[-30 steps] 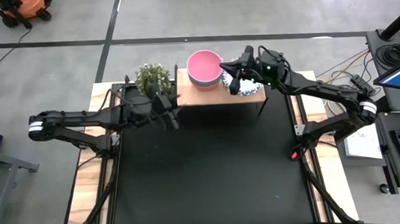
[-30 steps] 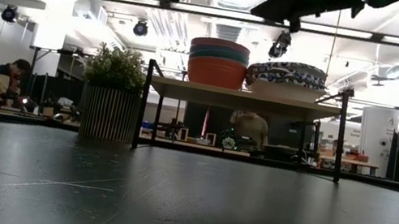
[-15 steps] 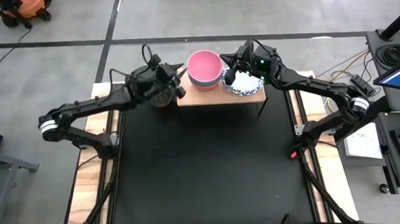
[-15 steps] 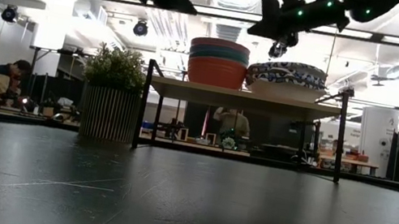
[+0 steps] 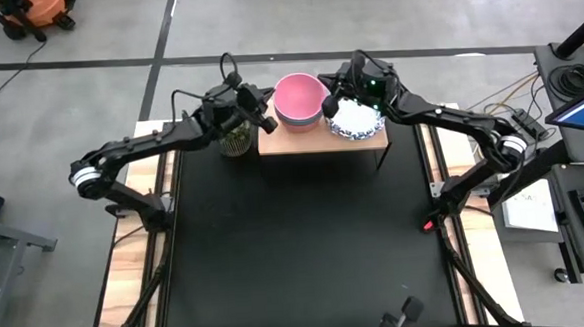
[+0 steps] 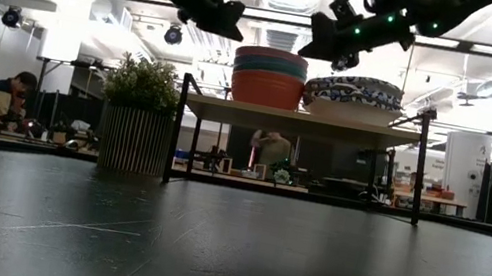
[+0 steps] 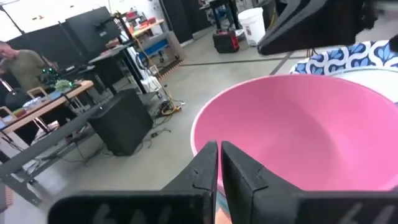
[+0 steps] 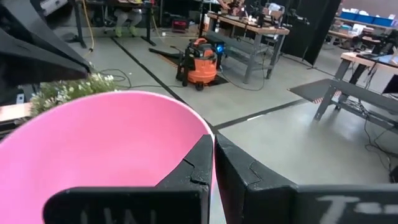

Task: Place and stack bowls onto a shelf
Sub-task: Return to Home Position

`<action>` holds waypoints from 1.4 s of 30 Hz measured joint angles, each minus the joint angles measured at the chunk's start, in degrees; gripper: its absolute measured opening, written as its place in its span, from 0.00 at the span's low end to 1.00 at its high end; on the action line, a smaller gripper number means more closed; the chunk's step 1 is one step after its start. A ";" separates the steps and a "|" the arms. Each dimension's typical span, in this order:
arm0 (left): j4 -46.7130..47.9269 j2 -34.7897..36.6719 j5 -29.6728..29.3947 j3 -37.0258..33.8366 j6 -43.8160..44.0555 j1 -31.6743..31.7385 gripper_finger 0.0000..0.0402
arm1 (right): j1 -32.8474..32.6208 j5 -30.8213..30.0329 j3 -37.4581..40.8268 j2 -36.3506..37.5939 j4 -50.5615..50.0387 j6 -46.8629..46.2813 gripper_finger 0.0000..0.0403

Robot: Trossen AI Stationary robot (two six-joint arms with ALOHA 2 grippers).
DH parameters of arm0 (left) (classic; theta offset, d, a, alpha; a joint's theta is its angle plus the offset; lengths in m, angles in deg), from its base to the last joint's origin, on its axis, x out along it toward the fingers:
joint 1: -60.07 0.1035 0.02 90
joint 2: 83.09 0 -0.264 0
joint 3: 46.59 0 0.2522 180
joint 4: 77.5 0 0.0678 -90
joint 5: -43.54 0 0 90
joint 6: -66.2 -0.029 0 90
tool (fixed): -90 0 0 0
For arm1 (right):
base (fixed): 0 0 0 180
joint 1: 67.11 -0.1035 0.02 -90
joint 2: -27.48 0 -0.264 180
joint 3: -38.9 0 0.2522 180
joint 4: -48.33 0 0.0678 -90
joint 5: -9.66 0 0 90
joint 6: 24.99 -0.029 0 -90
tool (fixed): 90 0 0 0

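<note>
A stack of plain bowls, pink [image 5: 299,98] on top and red at the bottom [image 6: 267,88], stands on the left half of the light-wood shelf [image 5: 289,143]. White bowls with blue patterned rims [image 5: 360,123] are stacked beside it on the right half [image 6: 356,91]. My left gripper [image 5: 268,124] is shut and hovers at the pink bowl's left rim [image 7: 219,149]. My right gripper [image 5: 328,108] is shut and hovers at that bowl's right rim [image 8: 213,142]. In the low view both tips [image 6: 234,32] [image 6: 310,50] hang just above the stack.
A potted green plant [image 5: 233,135] stands on the table just left of the shelf, under my left arm [image 6: 136,114]. The black mat [image 5: 307,253] spreads in front of the shelf. People and workbenches show in the room beyond.
My left gripper has swung from the near side of the plant toward the far edge and the right, up to the pink bowl's left rim, and has shut on the way. My right gripper has shifted from over the patterned bowls toward the pink bowl's right rim.
</note>
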 joint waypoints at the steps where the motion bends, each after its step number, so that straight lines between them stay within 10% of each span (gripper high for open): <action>1: -0.32 -0.24 0.02 0.12 0.00 0.18 0.01 | 0.15 0.01 0.00 -0.16 -0.06 0.00 0.02; 42: -0.48 -3.41 1.46 0.03 0.85 1.87 0.00 | 0.44 1.57 1.81 -0.45 -0.25 -0.49 0.02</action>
